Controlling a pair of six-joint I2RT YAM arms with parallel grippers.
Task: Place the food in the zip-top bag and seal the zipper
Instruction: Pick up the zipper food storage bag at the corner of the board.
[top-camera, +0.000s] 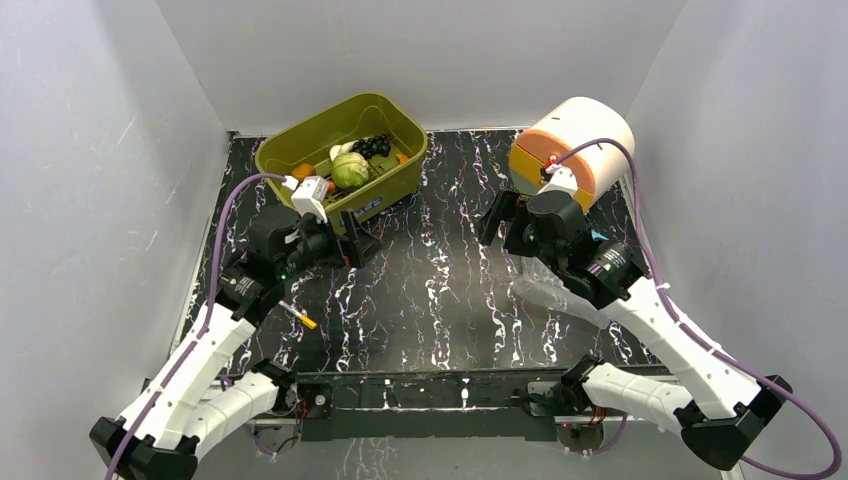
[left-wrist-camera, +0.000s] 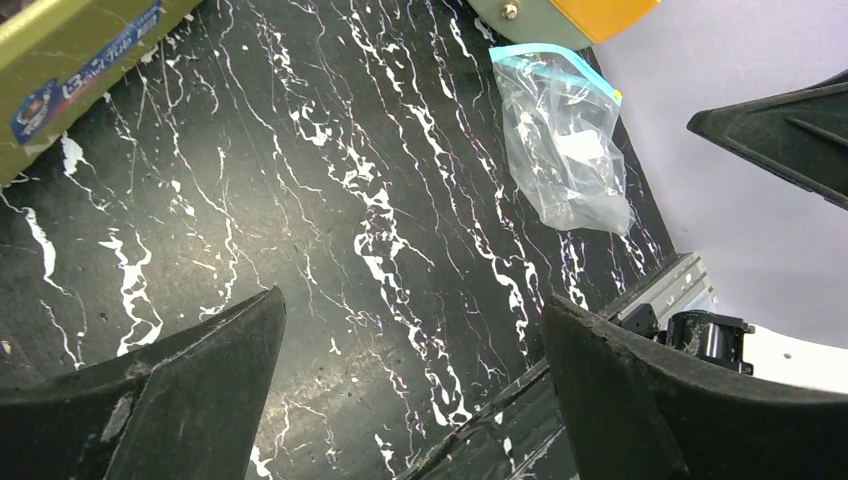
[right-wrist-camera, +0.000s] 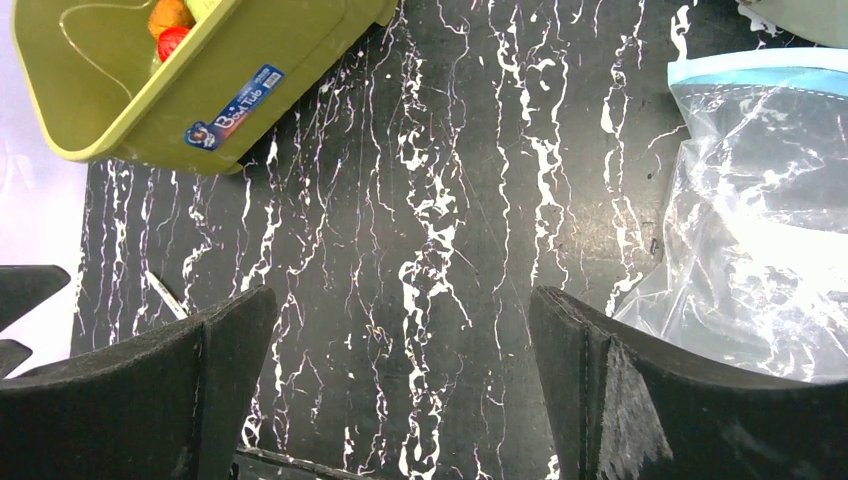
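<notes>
Left claw (left-wrist-camera: 412, 300) and right claw (right-wrist-camera: 402, 295) both gape, empty. Food (top-camera: 349, 170) in green bin (top-camera: 330, 125) just beyond left claw; zip-top bag (right-wrist-camera: 760, 200) flat on bench (right-wrist-camera: 450, 150) beside right claw. Best: right lifts zipper (right-wrist-camera: 760, 75) lip, left fetches 1 piece.

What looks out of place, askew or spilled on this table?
Only small things: a thin yellow-tipped stick lies loose on the table, away from the bin, which sits at an angle to the table edges. Nothing looks spilled or broken.
</notes>
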